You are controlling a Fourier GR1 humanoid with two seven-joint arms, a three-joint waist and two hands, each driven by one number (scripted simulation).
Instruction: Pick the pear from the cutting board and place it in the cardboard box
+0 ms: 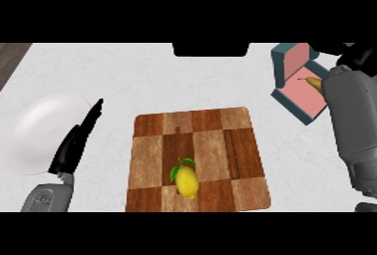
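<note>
1. Left robot hand [74,144]: near left edge of the surface [147,74], fingers straight and released, resting by a white plate [37,129].
2. Cutting board [221,149]: near-centre; carries a yellow leafed fruit [188,180] at its near edge.
3. Cardboard box [283,57]: far right corner, open.
4. Pear [314,82]: lies inside the box, just beside the right wrist.
5. Right robot hand [359,56]: just beyond the pear; grip cannot be told.

Handling note: placement looks done; withdraw upward, clear of the box wall.
</note>
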